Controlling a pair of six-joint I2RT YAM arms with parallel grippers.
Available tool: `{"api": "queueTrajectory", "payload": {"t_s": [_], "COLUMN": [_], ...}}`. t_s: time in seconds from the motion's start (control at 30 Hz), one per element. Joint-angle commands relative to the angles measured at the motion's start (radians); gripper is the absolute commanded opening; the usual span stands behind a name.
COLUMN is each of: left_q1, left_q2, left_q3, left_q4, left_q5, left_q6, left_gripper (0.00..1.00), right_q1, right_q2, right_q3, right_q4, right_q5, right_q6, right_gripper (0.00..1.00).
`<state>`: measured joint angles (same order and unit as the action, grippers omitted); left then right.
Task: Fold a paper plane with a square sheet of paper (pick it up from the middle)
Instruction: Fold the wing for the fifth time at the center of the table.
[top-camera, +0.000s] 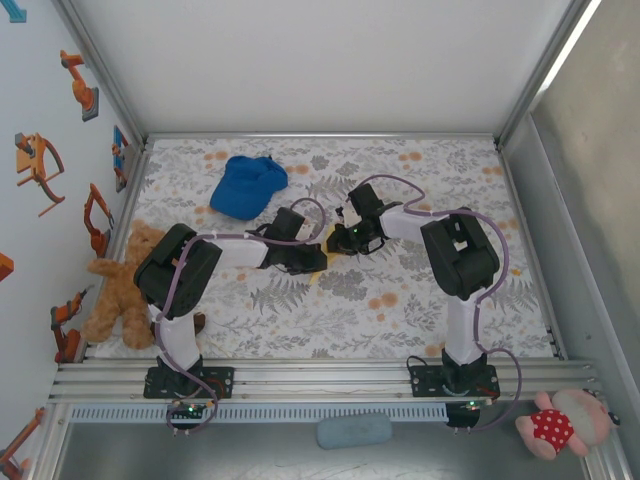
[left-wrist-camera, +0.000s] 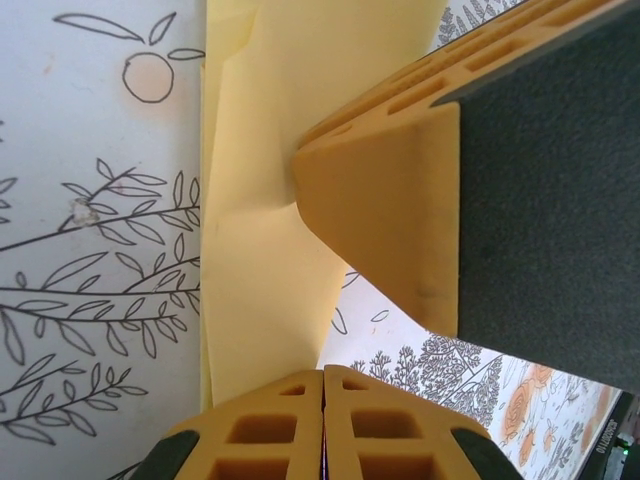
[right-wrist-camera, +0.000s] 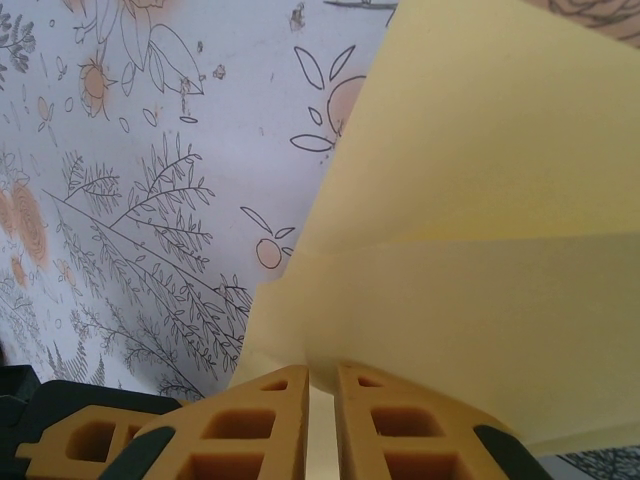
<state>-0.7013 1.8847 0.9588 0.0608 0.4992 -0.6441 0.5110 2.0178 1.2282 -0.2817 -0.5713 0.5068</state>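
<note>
The square sheet of paper (left-wrist-camera: 260, 230) is plain yellow and lies partly folded on the flowered tablecloth, with a crease running along it. My left gripper (left-wrist-camera: 323, 372) is shut, its tips at the sheet's near edge; whether it pinches the paper is unclear. A yellow finger of the right gripper (left-wrist-camera: 390, 220) presses onto the sheet from the right. In the right wrist view a folded flap of the paper (right-wrist-camera: 470, 250) rises and runs into the narrow gap of my right gripper (right-wrist-camera: 321, 372), which is slightly open. From above, both grippers (top-camera: 315, 258) (top-camera: 340, 240) meet at mid-table and cover the sheet.
A blue cap (top-camera: 248, 185) lies behind the left arm. A brown teddy bear (top-camera: 120, 290) sits at the table's left edge. A pink soft toy (top-camera: 560, 425) rests off the table at the near right. White walls close the back and sides.
</note>
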Motion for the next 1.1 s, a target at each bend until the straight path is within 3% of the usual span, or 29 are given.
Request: {"api": "queueTrajectory", "payload": {"t_s": [0.0,0.53,1.07], "left_q1": [0.003,0.002,-0.023], "left_q2": [0.01,-0.013,-0.215], "left_q3": [-0.027,-0.09,-0.253], "left_q4": [-0.025,-0.071,-0.216], "left_q5": [0.009,-0.009,-0.083], "left_q6": [-0.004,0.004,0.021], "left_gripper": [0.09,0.04,0.02], "right_q1": [0.003,0.003,0.003], "right_q2": [0.041,0.077,0.069], "right_q3": [0.013,0.045,0.044], "right_q4": [-0.062,-0.157,-0.176], "right_q5": [0.04,0.125,0.136], "right_q6": [-0.017,-0.019,-0.016], "right_gripper": [0.15,0.15,0.14]}}
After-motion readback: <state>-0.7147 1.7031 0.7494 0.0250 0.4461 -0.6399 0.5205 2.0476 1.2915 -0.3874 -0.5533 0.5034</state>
